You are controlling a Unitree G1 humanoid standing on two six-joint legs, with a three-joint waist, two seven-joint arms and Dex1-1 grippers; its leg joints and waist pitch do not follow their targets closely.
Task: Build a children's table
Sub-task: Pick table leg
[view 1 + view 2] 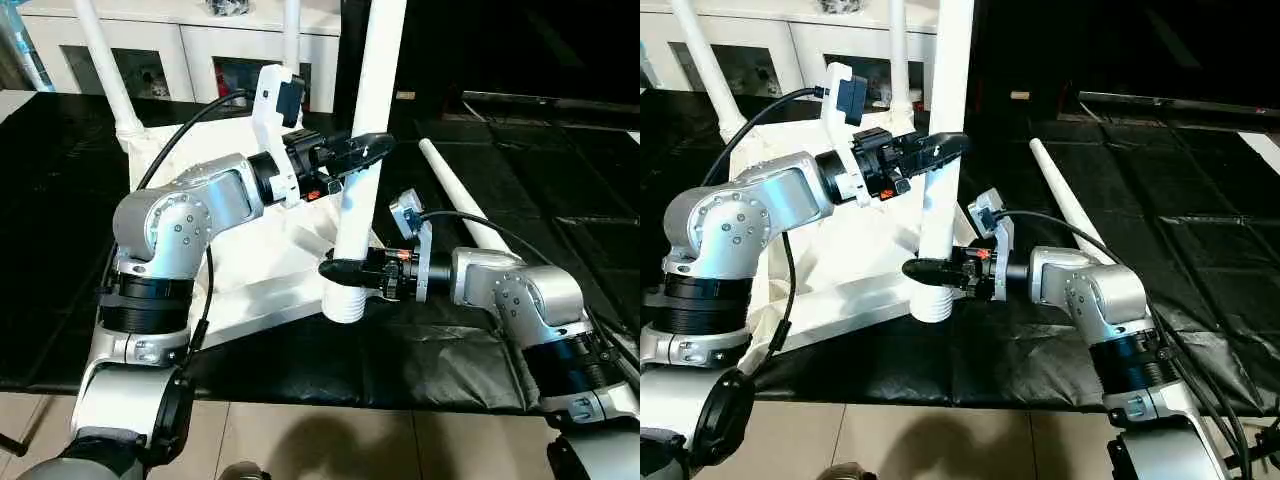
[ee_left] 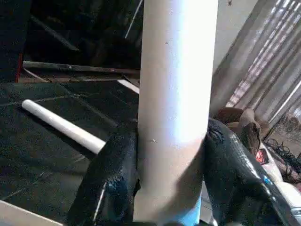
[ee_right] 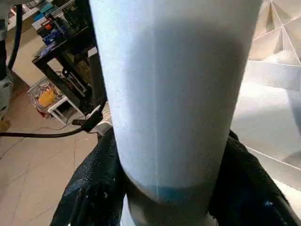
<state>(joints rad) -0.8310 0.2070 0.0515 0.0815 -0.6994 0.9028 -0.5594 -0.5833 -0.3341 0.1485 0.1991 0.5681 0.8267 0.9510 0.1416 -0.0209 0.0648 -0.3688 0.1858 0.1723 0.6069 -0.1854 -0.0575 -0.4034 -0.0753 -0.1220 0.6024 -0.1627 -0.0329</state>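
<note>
The tabletop [image 1: 250, 260] lies underside up on the black mat [image 1: 420, 370]. At its near right corner a leg [image 1: 365, 150] stands upright, apparently at the corner socket. Two legs [image 1: 105, 70] rise at its far side. Another leg [image 1: 465, 205] lies on the mat to the right. A cabinet [image 1: 190, 50] stands behind.

Both arms reach inward — left hand [image 1: 352, 152] above right hand [image 1: 345, 268], fingers clamped.

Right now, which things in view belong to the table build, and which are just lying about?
Part of the job:
- tabletop, underside up
- upright leg between both claws
- spare leg on the black mat
- two fitted legs

Lying about:
- white cabinet
- black mat
</note>
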